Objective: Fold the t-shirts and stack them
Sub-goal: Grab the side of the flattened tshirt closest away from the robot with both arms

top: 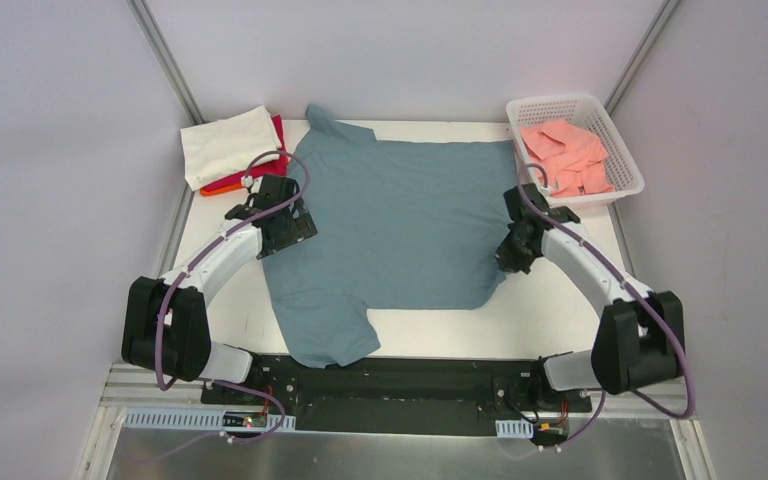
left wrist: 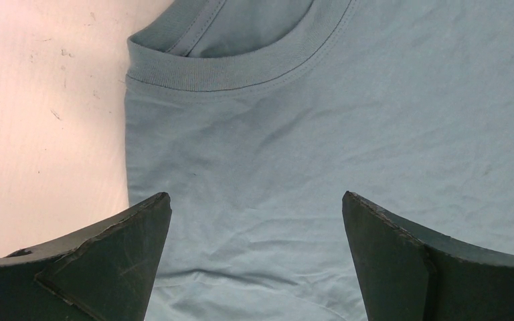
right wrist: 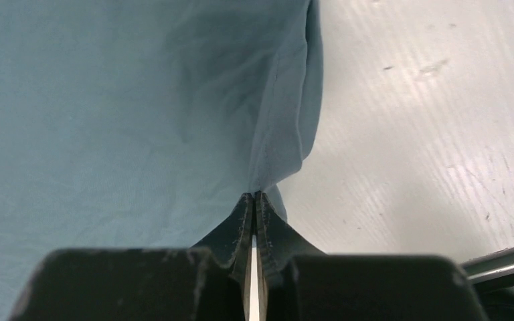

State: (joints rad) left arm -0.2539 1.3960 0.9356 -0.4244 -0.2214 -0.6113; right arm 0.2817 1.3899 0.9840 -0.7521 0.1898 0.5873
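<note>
Pinching one blue-grey t-shirt (top: 400,220), right hand (right wrist: 255,196) clamped, left hand (left wrist: 255,198) spread wide, one basket (top: 600,195)

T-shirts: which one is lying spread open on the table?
The blue-grey t-shirt, centre; the folded stack sits back left, the pink one lies crumpled in the basket.

Slate blue-grey t-shirt (top: 400,220): soft matt knit cloth, lightly creased, ribbed collar. Bench (top: 560,310): white, smooth, faint scuffs, slight sheen. Left tool (left wrist: 255,200) and right tool (right wrist: 255,195): dark matt plastic, scratched edges. Basket (top: 557,102): white plastic lattice. Salmon-pink shirts (top: 565,155): matt cloth.
</note>
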